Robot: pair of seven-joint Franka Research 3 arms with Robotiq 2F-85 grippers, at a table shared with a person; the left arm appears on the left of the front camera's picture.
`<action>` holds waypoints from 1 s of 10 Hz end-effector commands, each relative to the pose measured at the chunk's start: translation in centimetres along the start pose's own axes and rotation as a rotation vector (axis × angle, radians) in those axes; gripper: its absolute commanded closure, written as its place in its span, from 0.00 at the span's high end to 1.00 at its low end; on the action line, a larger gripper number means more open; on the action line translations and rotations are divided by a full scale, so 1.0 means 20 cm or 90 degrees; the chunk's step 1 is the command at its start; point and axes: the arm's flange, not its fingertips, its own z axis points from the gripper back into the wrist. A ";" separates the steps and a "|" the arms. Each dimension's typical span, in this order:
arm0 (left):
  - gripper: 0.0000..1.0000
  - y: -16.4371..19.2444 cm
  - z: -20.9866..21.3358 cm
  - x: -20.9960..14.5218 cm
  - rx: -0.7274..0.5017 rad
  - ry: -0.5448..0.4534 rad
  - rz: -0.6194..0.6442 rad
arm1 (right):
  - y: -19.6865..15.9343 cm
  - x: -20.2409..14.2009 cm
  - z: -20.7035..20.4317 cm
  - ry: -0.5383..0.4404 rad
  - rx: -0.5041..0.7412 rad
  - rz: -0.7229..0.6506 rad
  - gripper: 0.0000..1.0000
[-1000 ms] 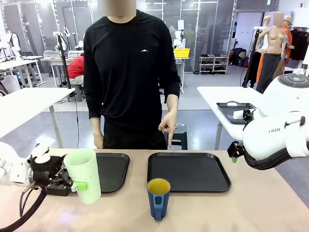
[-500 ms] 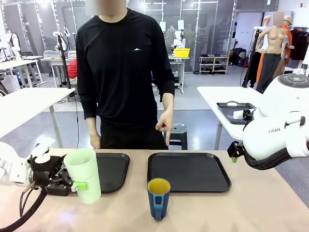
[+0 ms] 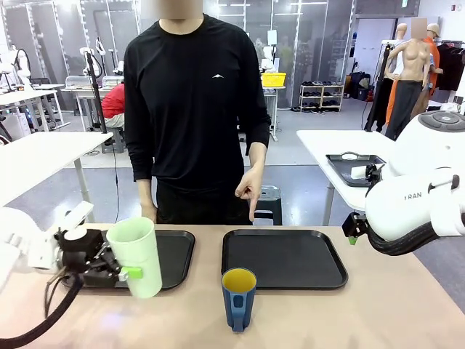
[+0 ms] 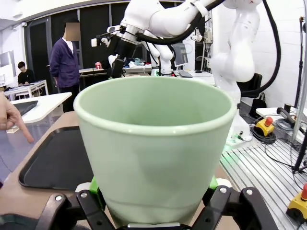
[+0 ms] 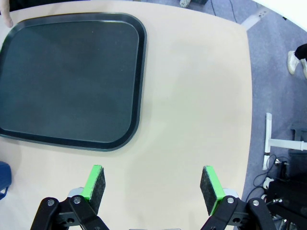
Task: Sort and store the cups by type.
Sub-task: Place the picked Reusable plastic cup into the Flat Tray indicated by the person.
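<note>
The tall pale mint-green plastic tumbler point(image 3: 138, 251) is clasped low on its wall by the robot's left hand point(image 3: 132, 273). It leans a little toward the left end of the table, its base over the near rim of the left black rectangular tray point(image 3: 176, 254); whether the base touches anything I cannot tell. In the left wrist view the tumbler point(image 4: 153, 143) sits mouth up, with the left hand point(image 4: 153, 186) pressing its green pads point(image 4: 94, 184) against both sides.

The shorter dark blue mug with a yellow inside point(image 3: 238, 297) stands upright on the light wooden table point(image 3: 378, 313), handle toward the robot. It is just in front of the near rim of the right black rectangular tray point(image 3: 290, 258) and well apart from the tumbler.

The robot's right hand point(image 5: 153, 187) is spread wide with nothing between its pads, above the table point(image 5: 192, 110) just beside the right tray point(image 5: 67, 81). Its white arm point(image 3: 414, 207) hangs at the table's right end in the front view.

A person in a black long-sleeved top point(image 3: 196, 109) stands at the far side. The person's pointing hand point(image 3: 251, 190) aims its index finger down toward the far rim of the right tray
</note>
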 end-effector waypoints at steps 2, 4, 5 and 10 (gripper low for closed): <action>0.86 0.25 -0.24 0.04 0.026 -0.009 -0.012 | 0.00 0.00 0.00 0.000 0.001 0.000 1.00; 0.86 0.43 -0.45 0.04 0.009 -0.004 -0.009 | 0.00 0.00 0.00 0.000 0.001 0.000 1.00; 0.86 0.49 -0.55 0.04 0.007 -0.003 -0.007 | 0.00 0.00 0.00 0.000 0.001 0.000 1.00; 0.86 0.70 -0.97 -0.06 -0.007 -0.011 0.003 | 0.00 0.00 0.00 0.000 0.001 0.000 1.00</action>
